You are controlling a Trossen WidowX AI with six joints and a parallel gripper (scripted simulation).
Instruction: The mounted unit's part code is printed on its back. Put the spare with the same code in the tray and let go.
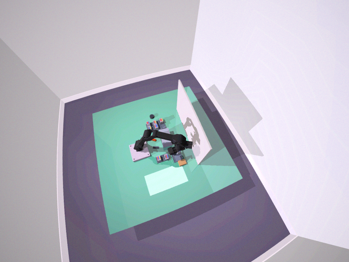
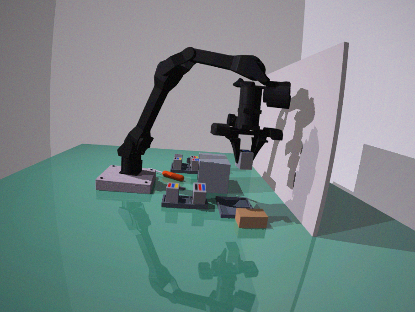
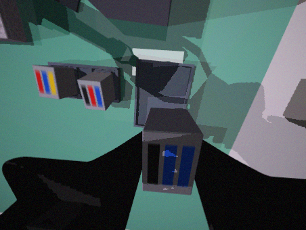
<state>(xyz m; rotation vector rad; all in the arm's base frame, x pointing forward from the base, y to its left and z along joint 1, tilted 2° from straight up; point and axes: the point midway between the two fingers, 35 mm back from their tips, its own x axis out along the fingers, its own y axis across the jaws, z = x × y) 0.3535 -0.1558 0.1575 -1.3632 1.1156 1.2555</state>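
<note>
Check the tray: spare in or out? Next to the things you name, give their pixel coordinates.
Out. The spare (image 2: 246,160) (image 3: 168,166) is held up in the gripper (image 2: 245,158) (image 3: 166,136); the tray's (image 2: 220,211) (image 3: 136,105) visible floor is bare.

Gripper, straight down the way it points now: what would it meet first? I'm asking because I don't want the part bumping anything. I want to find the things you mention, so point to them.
The dark tray (image 1: 178,158) (image 2: 231,211) (image 3: 145,105), probably: the gripper (image 1: 176,150) (image 2: 246,159) (image 3: 166,136) points down and its striped block (image 2: 246,161) (image 3: 169,162) would touch first. The block hides part of that line, so depth is unclear.
</note>
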